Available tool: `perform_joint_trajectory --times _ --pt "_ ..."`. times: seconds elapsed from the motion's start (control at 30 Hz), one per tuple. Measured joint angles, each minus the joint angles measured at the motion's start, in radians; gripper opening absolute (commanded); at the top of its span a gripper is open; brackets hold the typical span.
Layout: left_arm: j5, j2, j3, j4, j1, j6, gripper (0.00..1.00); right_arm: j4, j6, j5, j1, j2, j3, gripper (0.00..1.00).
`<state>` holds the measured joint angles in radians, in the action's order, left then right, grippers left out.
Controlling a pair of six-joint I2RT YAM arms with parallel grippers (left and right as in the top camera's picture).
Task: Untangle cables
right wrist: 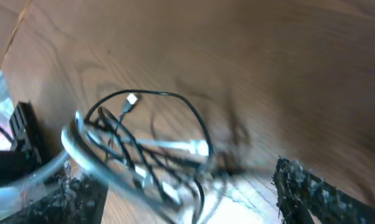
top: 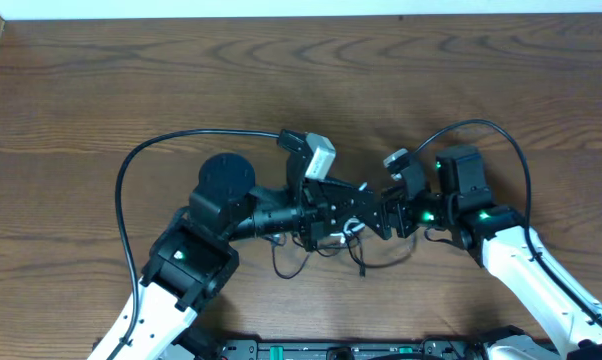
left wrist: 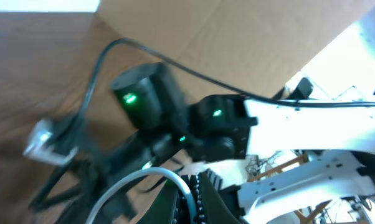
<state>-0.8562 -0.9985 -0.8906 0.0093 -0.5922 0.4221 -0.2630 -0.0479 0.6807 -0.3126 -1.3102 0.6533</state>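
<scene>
Both arms reach in from the near edge and meet at mid-bench. The right claw (top: 389, 215) stands wide open and holds nothing. Its fingers (right wrist: 306, 193) straddle the tangle of cables (right wrist: 144, 158). The left claw (top: 353, 210) sits just beside it over the same knot; whether it grips anything cannot be told. The white cable (right wrist: 81, 152) loops through the black cables (right wrist: 187, 115). Recommended procedure: close on one strand only, near the free plug (right wrist: 131, 98). Draw it slowly outward toward the bare bench (top: 181, 80) beyond.
</scene>
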Motion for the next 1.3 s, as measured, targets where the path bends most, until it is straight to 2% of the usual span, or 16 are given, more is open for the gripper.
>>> perform_joint_trajectory --times 0.07,0.1,0.2,0.27,0.33,0.4,0.53,0.7,0.87,1.07,1.3 --pt "-0.003 0.0 0.0 0.022 -0.014 0.001 0.08 0.002 0.004 -0.001 -0.015 0.0 0.0 0.77" --pt "-0.003 0.0 0.0 0.028 -0.02 0.0 0.07 0.003 0.008 -0.001 -0.022 0.0 0.0 0.68" --pt "-0.003 0.0 0.0 0.037 -0.028 0.0 0.08 0.009 0.014 -0.005 -0.035 0.0 0.0 0.01" --pt "-0.003 0.0 0.0 0.036 -0.031 0.0 0.08 0.004 0.015 -0.025 -0.039 0.0 0.0 0.01" --pt "-0.001 0.0 0.0 0.018 -0.031 -0.013 0.28 -0.012 -0.003 -0.08 -0.04 0.0 0.0 0.01" --pt "0.023 0.002 0.0 -0.057 -0.031 -0.037 0.42 -0.036 -0.058 -0.163 -0.042 0.0 0.0 0.01" --pt "0.138 -0.008 0.0 -0.264 -0.032 -0.076 0.55 -0.121 -0.255 -0.386 -0.043 0.0 0.0 0.01" --pt "0.311 -0.104 0.0 -0.436 -0.032 -0.09 0.57 -0.167 -0.51 -0.544 -0.043 0.0 0.0 0.01" --pt "0.391 -0.242 0.0 -0.458 -0.032 -0.09 0.57 -0.159 -0.67 -0.536 -0.043 0.0 0.0 0.01" --pt "0.419 -0.399 0.0 -0.409 -0.032 -0.092 0.57 -0.003 -0.611 -0.32 -0.043 0.0 0.0 0.01" --pt "0.426 -0.515 0.0 -0.297 -0.032 -0.098 0.57 0.041 -0.54 -0.153 -0.043 0.0 0.0 0.01"
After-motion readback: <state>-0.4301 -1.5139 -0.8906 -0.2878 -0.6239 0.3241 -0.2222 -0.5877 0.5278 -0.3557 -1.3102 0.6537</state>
